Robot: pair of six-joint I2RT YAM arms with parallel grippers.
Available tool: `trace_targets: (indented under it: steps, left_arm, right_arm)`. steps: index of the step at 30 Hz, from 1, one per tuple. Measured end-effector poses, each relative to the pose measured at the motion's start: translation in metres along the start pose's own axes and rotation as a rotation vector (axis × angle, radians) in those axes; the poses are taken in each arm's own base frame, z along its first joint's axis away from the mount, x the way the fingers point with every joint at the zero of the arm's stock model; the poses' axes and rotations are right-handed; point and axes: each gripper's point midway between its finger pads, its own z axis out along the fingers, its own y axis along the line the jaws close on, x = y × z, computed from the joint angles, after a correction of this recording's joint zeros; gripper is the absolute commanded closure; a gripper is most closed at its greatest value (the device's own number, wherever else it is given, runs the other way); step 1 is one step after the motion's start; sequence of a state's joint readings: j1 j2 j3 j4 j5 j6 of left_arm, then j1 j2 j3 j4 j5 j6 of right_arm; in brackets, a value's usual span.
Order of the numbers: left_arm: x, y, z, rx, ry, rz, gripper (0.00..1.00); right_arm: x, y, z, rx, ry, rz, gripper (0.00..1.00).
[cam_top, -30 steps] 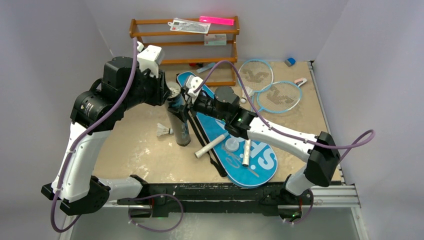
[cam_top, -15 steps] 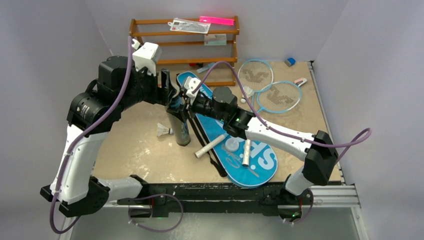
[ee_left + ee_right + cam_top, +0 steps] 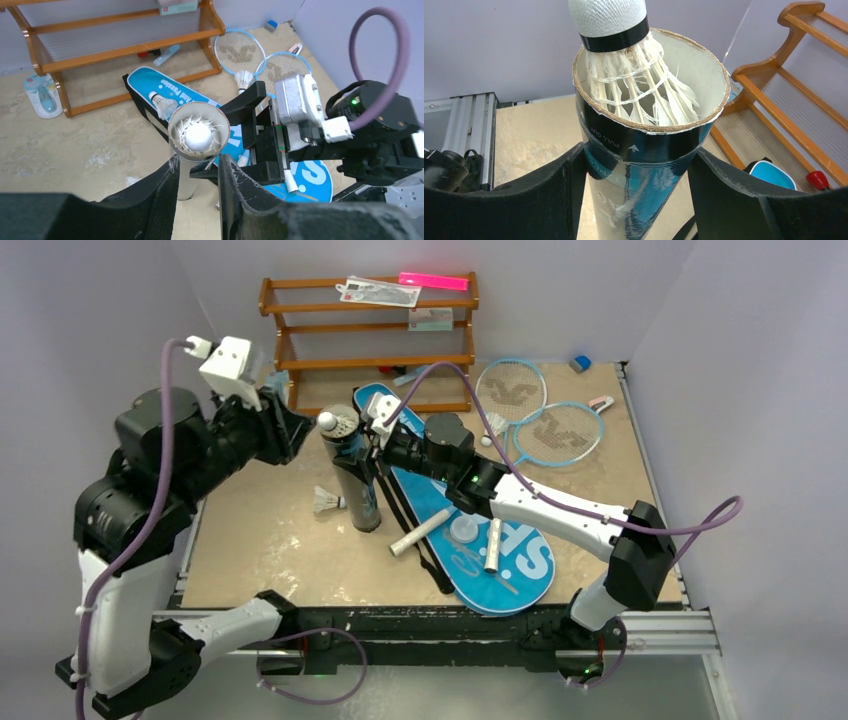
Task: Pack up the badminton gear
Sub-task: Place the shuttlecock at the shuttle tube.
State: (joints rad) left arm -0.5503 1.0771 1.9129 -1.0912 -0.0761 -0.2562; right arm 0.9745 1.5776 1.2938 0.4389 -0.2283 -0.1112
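Black tube (image 3: 358, 492) stands upright on the table (image 3: 262, 540) just beside the blue bag (image 3: 515, 562). Its brown-rimmed mouth is open, with a white feather shuttlecock (image 3: 624, 75) sticking out cork-up. Right gripper (image 3: 636, 167) clamps its glossy upper wall. Left gripper (image 3: 198, 162) hangs apart from it, fingers parted and empty.

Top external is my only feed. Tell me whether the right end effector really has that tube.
Observer: Right wrist shows the right end effector closed on the black tube from both sides, just under the rim.
Operator: Report the shuttlecock in it.
Observer: The shuttlecock stands cork up, feathers inside, cork above the rim.
Operator: Check the left end effector.
Observer: Left wrist shows the left end effector open and empty.
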Motion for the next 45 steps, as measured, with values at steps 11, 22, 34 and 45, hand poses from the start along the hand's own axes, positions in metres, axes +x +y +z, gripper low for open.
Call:
trace_targets:
  steps: [11, 22, 34, 45]
  left_arm:
    - [0.012, 0.002, 0.007, -0.009, 0.026, -0.019, 1.00]
    - [0.022, 0.003, 0.033, -0.025, 0.078, -0.011, 1.00]
    - [0.032, 0.004, 0.051, -0.035, 0.110, -0.003, 1.00]
    - [0.019, 0.001, 0.047, -0.026, 0.088, -0.005, 1.00]
  right_arm:
    - [0.000, 0.000, 0.001, -0.001, 0.008, 0.002, 0.41]
    - [0.000, 0.000, 0.001, -0.002, 0.013, 0.003, 0.41]
    - [0.000, 0.000, 0.001, -0.004, 0.013, 0.004, 0.41]
    - [0.000, 0.000, 0.001, -0.004, 0.013, 0.003, 0.41]
